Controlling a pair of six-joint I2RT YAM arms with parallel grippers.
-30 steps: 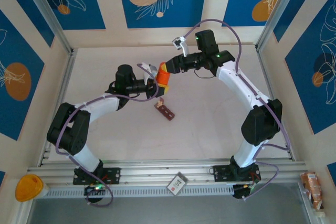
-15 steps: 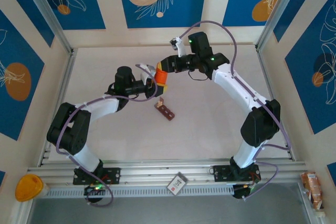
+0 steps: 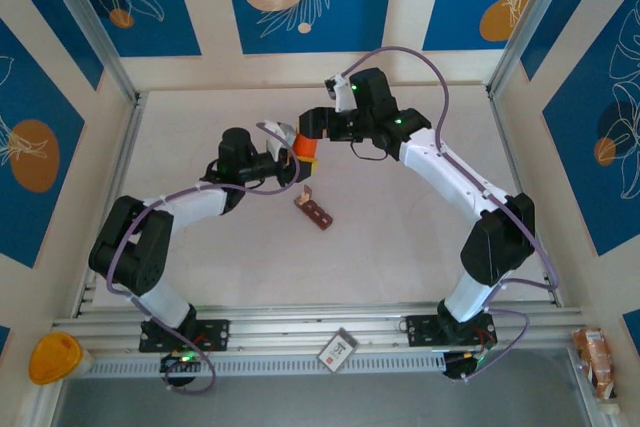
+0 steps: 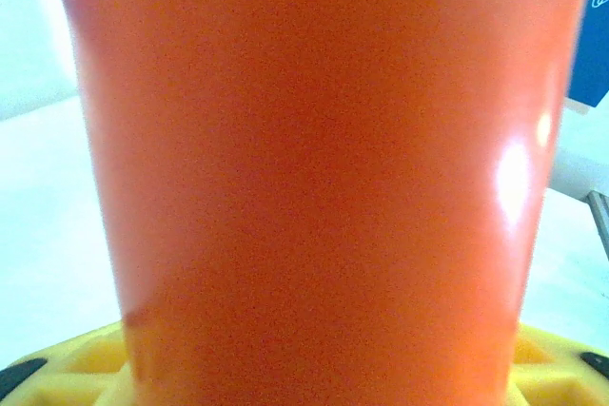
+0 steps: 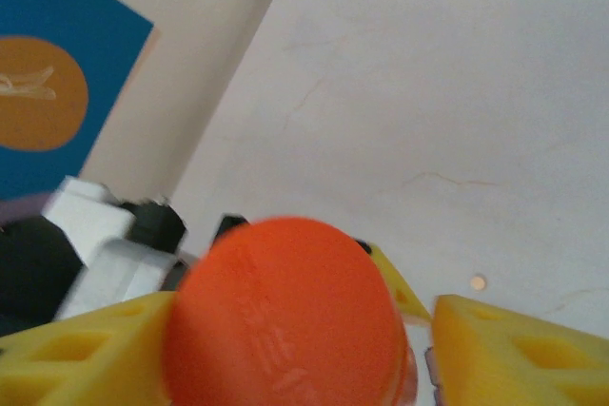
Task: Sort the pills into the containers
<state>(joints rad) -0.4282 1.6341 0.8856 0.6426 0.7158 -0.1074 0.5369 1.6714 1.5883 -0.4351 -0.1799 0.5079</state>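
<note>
Top external: containers (image 3: 316, 211) (near orange bottle (image 3: 308, 150))

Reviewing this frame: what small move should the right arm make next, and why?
Probably close the right claw on the orange cap and begin twisting. The left claw is clamped on the orange bottle, steadying it, while the right claw's fingers straddle the cap with a visible gap on one side, so it likely has no grip yet.

Your left arm (image 3: 190, 202) reaches toward 1 o'clock, left gripper (image 3: 297, 159) clamped on the bottle (image 3: 306, 150). Your right arm (image 3: 450, 172) arcs toward 11 o'clock, right gripper (image 3: 312, 129) with its jaws parted.
</note>
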